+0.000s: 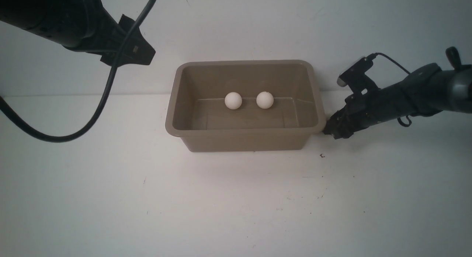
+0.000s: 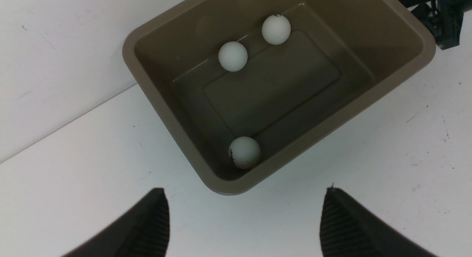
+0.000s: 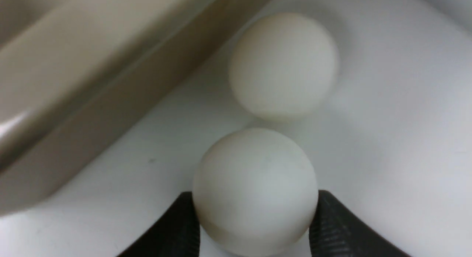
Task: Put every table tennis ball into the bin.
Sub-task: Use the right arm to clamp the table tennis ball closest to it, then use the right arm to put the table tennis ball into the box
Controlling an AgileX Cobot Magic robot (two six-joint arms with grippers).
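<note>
While beside bin, 1 ball between right fingers.

One bin, three balls inside, seemingly two balls outside.

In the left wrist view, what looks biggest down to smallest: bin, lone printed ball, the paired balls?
1. bin
2. lone printed ball, slightly bigger, probably just nearer
3. paired balls: alike, unranked

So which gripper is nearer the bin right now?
Right. The right gripper, gripping a ball, sits beside the bin's right end; the left gripper hangs raised, farther off its left.
</note>
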